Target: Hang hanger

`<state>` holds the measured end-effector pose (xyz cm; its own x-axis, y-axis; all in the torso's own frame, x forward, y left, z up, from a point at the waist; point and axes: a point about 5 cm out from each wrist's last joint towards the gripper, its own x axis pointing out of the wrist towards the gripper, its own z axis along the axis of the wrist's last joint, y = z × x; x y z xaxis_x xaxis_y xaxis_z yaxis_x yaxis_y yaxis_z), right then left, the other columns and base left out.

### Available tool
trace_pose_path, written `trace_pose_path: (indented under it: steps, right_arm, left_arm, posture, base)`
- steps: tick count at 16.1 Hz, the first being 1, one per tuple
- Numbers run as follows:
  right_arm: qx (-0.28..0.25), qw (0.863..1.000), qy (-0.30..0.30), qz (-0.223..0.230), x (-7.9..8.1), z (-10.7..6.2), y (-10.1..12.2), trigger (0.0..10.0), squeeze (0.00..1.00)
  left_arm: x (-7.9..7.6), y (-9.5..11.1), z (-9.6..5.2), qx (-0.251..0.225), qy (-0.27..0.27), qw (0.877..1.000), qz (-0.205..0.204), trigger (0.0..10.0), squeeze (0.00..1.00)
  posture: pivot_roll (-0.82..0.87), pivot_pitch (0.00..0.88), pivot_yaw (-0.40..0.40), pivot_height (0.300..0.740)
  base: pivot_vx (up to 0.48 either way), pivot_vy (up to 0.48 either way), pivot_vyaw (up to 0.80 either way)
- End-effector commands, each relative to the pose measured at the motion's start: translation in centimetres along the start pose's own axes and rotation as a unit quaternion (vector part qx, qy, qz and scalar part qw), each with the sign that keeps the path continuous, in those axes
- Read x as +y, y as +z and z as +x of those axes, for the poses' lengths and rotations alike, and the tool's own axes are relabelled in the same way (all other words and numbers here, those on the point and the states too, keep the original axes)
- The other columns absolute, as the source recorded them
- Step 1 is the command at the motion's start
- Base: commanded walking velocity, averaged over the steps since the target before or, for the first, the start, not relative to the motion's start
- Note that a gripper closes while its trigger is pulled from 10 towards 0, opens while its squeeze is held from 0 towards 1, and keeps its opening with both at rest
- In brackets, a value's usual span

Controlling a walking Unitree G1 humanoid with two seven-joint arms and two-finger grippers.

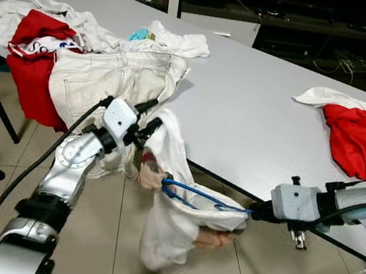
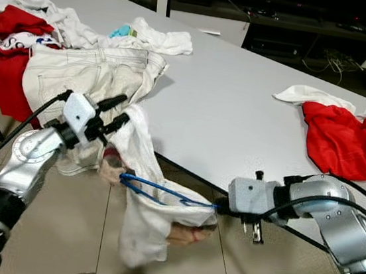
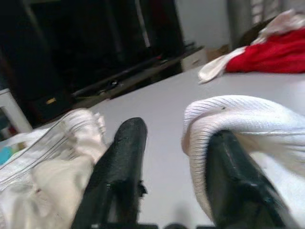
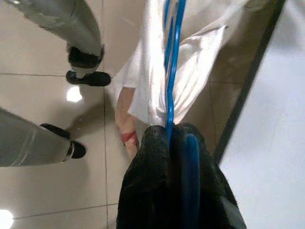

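holding a blue wire hanger point(image 1: 205, 198) in the right gripper point(image 1: 252, 211), fingers pressed together on its end as seen in the right wrist view, just off the near edge of the grey table point(image 1: 253, 112), with a white knit garment point(image 1: 172, 196) draped over and around the wire and sagging toward the tiled floor point(image 1: 112, 222); left gripper point(image 1: 150, 118) raised at the garment's upper fold, fingers spread, one black finger point(image 3: 228, 176) tucked under the ribbed hem and the other bare beside it; judged mid-way through threading the garment onto the hanger, not yet hung anywhere; best to keep the right pinch firm and the hanger level so the wire cannot twist, then draw the ribbed edge up and outward with the left finger to open the neck or shoulder over the hanger arm; worth closing the left fingers on the hem before pulling, since a hooked finger alone may let the knit slip; watch the cream jeans point(image 1: 120, 79) hanging over the table edge just behind the left gripper, likely to snag; red garment point(image 1: 362, 142) well apart, of no concern
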<state>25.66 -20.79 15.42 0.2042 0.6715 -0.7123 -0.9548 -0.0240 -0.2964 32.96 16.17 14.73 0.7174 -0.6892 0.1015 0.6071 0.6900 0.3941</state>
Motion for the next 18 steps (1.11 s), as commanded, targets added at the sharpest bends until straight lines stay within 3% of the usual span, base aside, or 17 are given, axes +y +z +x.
trace_pose_path:
  steps: [1,2,3,7,9,11,14,18]
  right_arm:
    - [-0.009,1.000,-0.029,0.008,-1.0,-0.8,0.0,0.0,0.00]
    - [-0.003,0.999,-0.037,0.009,-1.2,-0.9,-0.3,0.0,0.00]
    - [0.002,0.999,-0.051,0.015,-1.6,-1.0,-0.7,0.0,0.00]
    - [-0.002,0.993,-0.120,0.023,-3.2,-1.6,-1.2,0.0,0.00]
    - [-0.009,0.986,-0.167,0.022,-3.9,-1.8,-1.1,0.0,0.00]
    - [-0.035,0.974,-0.223,0.029,-4.4,-1.5,-0.6,0.0,0.00]
    - [-0.064,0.970,-0.233,0.019,-3.5,-0.7,0.3,0.0,0.00]
    - [-0.042,0.972,-0.230,0.006,-2.2,-0.8,0.0,0.0,0.00]
  left_arm:
    - [0.0,0.8,0.2,-0.019,-0.011,1.000,0.004,10.0,1.00]
    - [0.0,0.8,0.1,-0.018,-0.013,1.000,0.002,10.0,1.00]
    - [-0.1,0.6,-0.1,-0.007,-0.023,1.000,0.005,10.0,0.00]
    - [-0.3,-1.1,-1.5,0.054,-0.052,0.997,0.025,10.0,0.00]
    - [-1.5,-2.3,-2.8,0.073,-0.057,0.996,-0.016,10.0,0.00]
    - [-3.0,-2.1,-2.9,0.045,-0.043,0.996,-0.067,10.0,0.00]
    - [-4.9,-1.8,-2.6,0.018,-0.023,0.996,-0.083,10.0,0.00]
    - [-6.6,-1.8,-2.3,0.019,-0.012,0.995,-0.099,10.0,0.00]
  posture:
    - [-0.01,0.000,-0.043,0.740]
    - [-0.01,0.000,-0.043,0.740]
    - [-0.01,0.000,-0.044,0.740]
    - [-0.01,0.000,-0.045,0.740]
    - [-0.02,0.000,-0.044,0.740]
    - [-0.02,0.000,-0.041,0.740]
    - [-0.02,0.000,-0.034,0.740]
    - [-0.04,0.000,-0.017,0.740]
  base:
    - [0.000,0.000,0.00]
    - [0.000,0.000,0.00]
    - [0.000,0.000,0.00]
    - [0.000,0.000,0.00]
    - [0.000,0.000,0.00]
    - [0.000,0.000,0.00]
    - [0.000,0.000,0.00]
    - [0.000,0.000,0.00]
